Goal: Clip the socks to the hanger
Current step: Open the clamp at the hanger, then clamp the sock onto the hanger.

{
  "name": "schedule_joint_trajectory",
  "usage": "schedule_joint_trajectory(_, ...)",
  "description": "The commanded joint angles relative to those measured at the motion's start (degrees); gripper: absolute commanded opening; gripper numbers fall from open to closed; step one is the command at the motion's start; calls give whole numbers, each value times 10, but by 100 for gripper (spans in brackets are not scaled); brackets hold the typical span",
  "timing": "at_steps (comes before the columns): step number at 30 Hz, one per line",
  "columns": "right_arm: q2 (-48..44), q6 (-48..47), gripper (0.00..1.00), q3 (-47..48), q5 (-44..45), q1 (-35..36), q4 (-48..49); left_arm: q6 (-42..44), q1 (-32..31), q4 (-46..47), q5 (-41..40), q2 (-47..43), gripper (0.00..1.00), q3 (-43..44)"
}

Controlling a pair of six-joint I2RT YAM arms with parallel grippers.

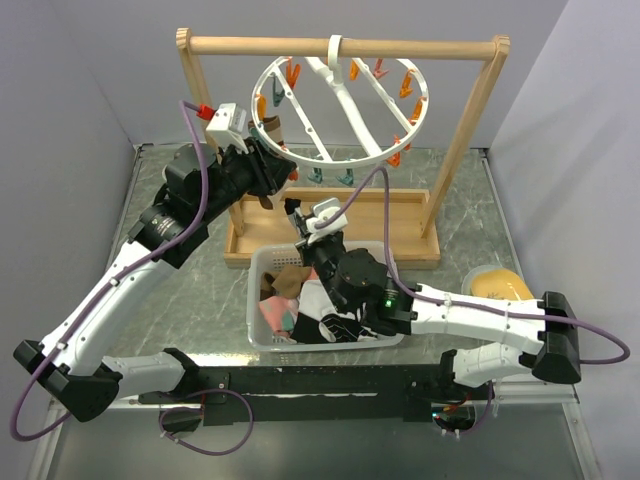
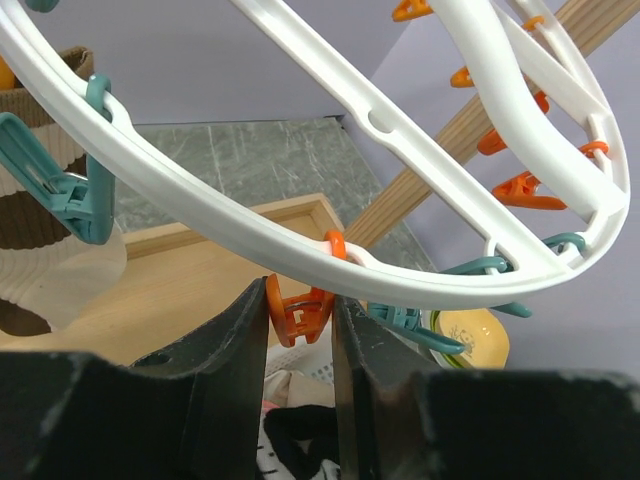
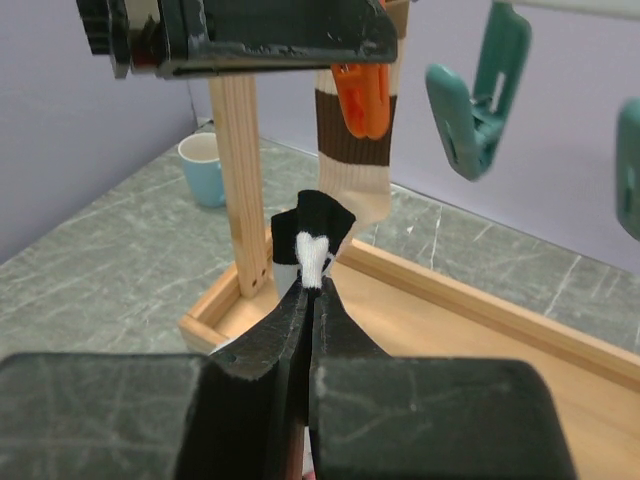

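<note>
The hanger [image 1: 343,100] hangs by its hook from the crossbar of the wooden frame [image 1: 455,135], its white ring tilted toward the arms. At the ring's lower left rim, the left tool [image 2: 298,295] is closed narrowly on an orange peg [image 2: 295,312] that dangles from the rim, one finger pressing each side. Just along the rim from that peg, a striped sock [image 2: 40,230] in brown and cream hangs beside a teal peg [image 2: 65,195].

Right below the same stretch of rim, the right tool [image 3: 314,285] is raised with its jaws pinched tight on a black-and-white sock [image 3: 313,255]; the sock's end pokes up past the fingertips, close under the orange peg but not touching it (from the right wrist view there is a clear gap).

Below the hanger and nearer the arms, a white basket [image 1: 250,310] sits on the bench [image 1: 200,300], holding the rest of the socks [image 1: 300,305] in a loose heap of pink, brown, black and white. A yellow bowl [image 1: 497,283] sits to the hanger's lower right.
</note>
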Motion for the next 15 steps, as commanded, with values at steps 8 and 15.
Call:
schedule_joint_trajectory(8,24,-2,0,42,-25,-51,42,-10,-6,-2,-8,-19,1,29)
schedule_joint_trajectory(15,28,5,0,48,-39,-65,38,-12,-11,0,-8,-20,1,20)
